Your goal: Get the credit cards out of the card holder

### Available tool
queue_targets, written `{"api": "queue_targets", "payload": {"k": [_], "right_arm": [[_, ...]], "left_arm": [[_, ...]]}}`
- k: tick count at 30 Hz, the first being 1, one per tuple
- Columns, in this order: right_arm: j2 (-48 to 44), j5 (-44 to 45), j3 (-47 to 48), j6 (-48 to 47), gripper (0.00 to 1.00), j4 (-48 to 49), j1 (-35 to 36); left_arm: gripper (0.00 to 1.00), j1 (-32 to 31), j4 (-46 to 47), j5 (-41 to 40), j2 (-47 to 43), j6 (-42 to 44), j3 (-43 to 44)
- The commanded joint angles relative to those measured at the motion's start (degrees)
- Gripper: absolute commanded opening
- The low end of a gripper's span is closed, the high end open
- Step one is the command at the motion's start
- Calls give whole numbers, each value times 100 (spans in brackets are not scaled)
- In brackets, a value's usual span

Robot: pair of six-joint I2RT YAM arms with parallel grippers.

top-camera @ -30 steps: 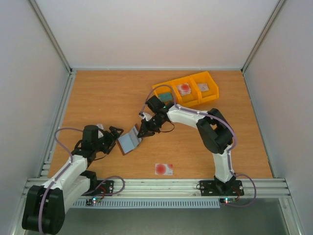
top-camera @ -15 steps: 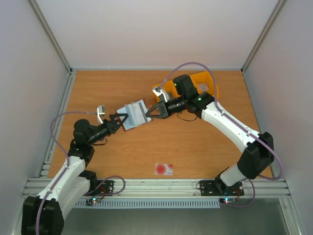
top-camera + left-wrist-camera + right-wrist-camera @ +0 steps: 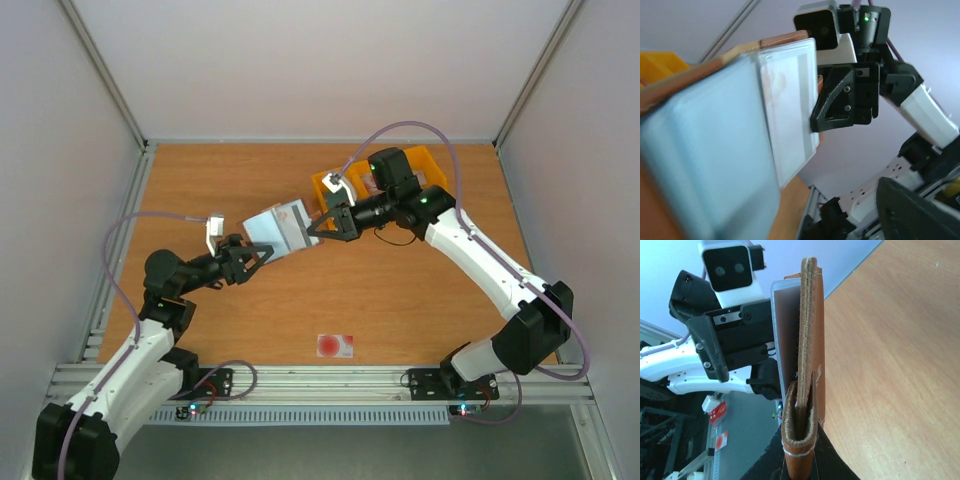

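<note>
The brown leather card holder (image 3: 275,232) hangs in the air above the table, spread open, its grey-blue lining (image 3: 715,150) facing my left wrist camera. My right gripper (image 3: 318,228) is shut on its folded edge (image 3: 800,440), seen edge-on in the right wrist view. My left gripper (image 3: 258,256) stands open just below and left of the holder, with one finger (image 3: 920,215) apart from it. A clear pocket (image 3: 790,110) shows a faint reddish mark; I cannot tell whether a card is inside. One pale credit card with a red spot (image 3: 335,345) lies on the table near the front edge.
A yellow bin (image 3: 330,185) stands at the back, mostly hidden behind my right arm. Metal rails run along the table's left and front edges (image 3: 300,378).
My right gripper has lifted the card holder off the table and carried it up and toward the back. My left arm has stretched up after it, staying just beneath the holder.
</note>
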Motion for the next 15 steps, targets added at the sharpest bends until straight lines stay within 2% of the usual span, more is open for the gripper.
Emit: {"api": "queue_targets", "payload": {"k": [1,4,7,9,11,13,15], "right_arm": [[-7,-348,181,50,1,389,-92],[-70,-515,20,1,1,535,-78],[-191,-660,-74,-119,1,560,-80],[-241,-806,-118,-268,6,528,-81],[-341,-905,-135,-666,23,309,-99],[-445,-903,-258,-911,39,267,-322],[-365,-1134,-291,-755,46,379,-582]], "left_arm": [[74,-29,247,-338,-46,277,93],[38,-33,172,-620,-24,-217,148],[21,-29,117,-679,-27,-272,176],[2,-31,-8,-786,-13,-212,192],[0,-35,-246,-954,-4,-197,207],[0,-35,-102,-763,-55,-145,214],[0,-60,25,-445,-142,182,245]]}}
